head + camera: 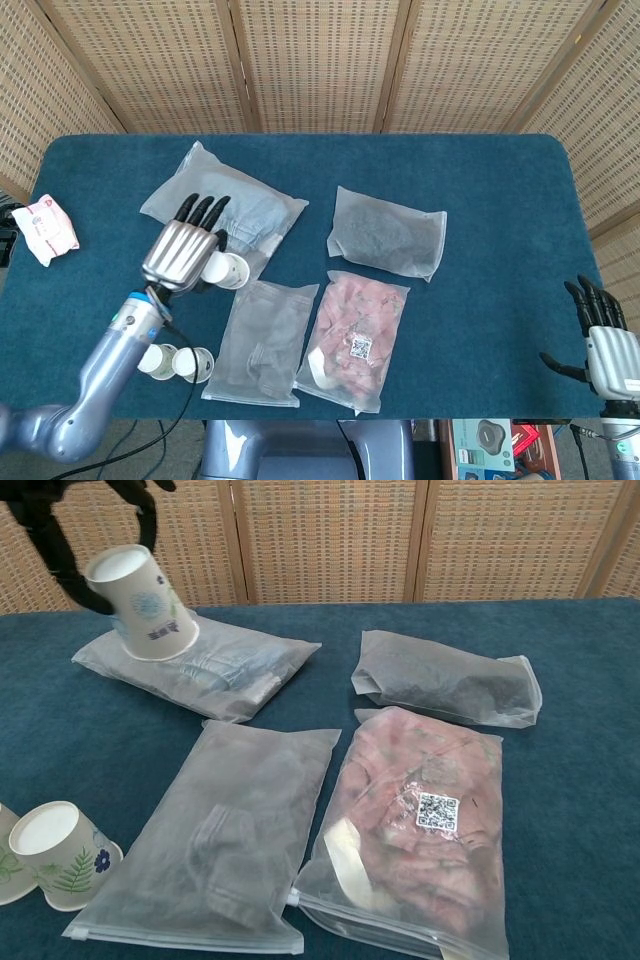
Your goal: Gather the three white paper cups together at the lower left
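Observation:
My left hand point(183, 252) holds a white paper cup point(228, 270) in the air over the left part of the table, in front of the jeans bag. In the chest view this cup point(145, 605) hangs tilted, mouth down and to the right, with dark fingers point(55, 545) around it at the top left. Two more white cups with leaf prints point(155, 362) point(195, 365) lie side by side at the lower left; the chest view shows them point(60, 855) point(8, 865) at its bottom left corner. My right hand point(600, 345) stays open off the table's lower right.
A bag of jeans point(225, 210) lies at the back left, a dark grey bag point(385, 232) right of centre. A pink bag point(355, 340) and a grey bag point(262, 340) lie at the front middle. A white packet point(45, 230) sits at the left edge.

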Robot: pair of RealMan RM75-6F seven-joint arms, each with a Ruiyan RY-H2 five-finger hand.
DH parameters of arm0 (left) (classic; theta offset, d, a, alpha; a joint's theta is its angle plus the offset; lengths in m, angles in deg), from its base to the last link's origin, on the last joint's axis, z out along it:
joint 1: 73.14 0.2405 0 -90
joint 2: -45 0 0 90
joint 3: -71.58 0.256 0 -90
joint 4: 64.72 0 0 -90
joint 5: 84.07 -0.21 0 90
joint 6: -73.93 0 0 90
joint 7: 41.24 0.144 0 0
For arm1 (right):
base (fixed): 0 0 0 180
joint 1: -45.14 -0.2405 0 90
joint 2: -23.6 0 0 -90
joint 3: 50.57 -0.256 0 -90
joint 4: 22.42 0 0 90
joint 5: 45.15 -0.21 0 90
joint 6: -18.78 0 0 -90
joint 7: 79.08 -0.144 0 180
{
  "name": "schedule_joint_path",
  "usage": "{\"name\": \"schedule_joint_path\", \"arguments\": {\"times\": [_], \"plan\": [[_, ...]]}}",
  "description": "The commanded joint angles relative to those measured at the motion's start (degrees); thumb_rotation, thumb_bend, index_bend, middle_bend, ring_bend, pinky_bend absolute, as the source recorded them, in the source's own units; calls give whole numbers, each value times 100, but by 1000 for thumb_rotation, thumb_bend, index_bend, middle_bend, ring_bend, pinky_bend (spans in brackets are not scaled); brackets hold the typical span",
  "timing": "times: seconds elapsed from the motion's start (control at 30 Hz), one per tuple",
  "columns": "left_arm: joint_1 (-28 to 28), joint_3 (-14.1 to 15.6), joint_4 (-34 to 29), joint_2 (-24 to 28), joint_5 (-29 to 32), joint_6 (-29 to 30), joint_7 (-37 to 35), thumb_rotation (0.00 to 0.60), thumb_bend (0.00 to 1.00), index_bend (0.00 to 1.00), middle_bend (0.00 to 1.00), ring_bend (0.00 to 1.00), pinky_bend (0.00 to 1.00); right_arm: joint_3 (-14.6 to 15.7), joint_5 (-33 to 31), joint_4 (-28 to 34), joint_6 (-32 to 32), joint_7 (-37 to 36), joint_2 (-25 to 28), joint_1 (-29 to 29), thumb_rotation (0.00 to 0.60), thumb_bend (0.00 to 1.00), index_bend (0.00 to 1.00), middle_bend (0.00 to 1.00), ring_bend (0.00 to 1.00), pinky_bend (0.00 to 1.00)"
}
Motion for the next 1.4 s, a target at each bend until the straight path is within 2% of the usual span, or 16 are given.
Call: {"name": "schedule_joint_path", "arguments": {"times": [0.03,0.2,0.33,0.43,0.6,0.8,1.03,1.4], "plan": [[837,661,-414,589,-1163,107,-689,600,148,484,0,0,0,10,20,13,11,48,-14,-2,600,94,0,0,0,0],[1586,1247,-272,851,-2431,88,-1415,600,147,484,0,0,0,37,53,48,-6,142,-42,-15,600,93,0,0,0,0],[1988,1544,-17,862,-3094,96,-1814,600,148,484,0,0,0,66,102,71,-2,209,-67,-21,600,94,0,0,0,0],[2128,1660,177,800,-3307,-12,-1989,600,148,484,0,0,0,83,115,81,-20,244,-80,-28,600,94,0,0,0,0],[2267,1747,411,691,-3531,-250,-2112,600,147,484,0,0,0,74,99,74,-19,234,-82,-30,600,94,0,0,0,0],[2482,1813,414,771,-3787,-241,-2053,600,147,484,0,0,0,59,58,28,-55,134,-72,-41,600,93,0,0,0,0],[2601,1758,404,772,-3960,-320,-2082,600,147,484,0,0,0,86,111,30,-53,156,-89,-49,600,93,0,0,0,0],[2624,1603,393,693,-3827,-588,-1910,600,148,468,0,0,0,70,101,26,-20,119,-77,-42,600,93,0,0,0,0]]}}
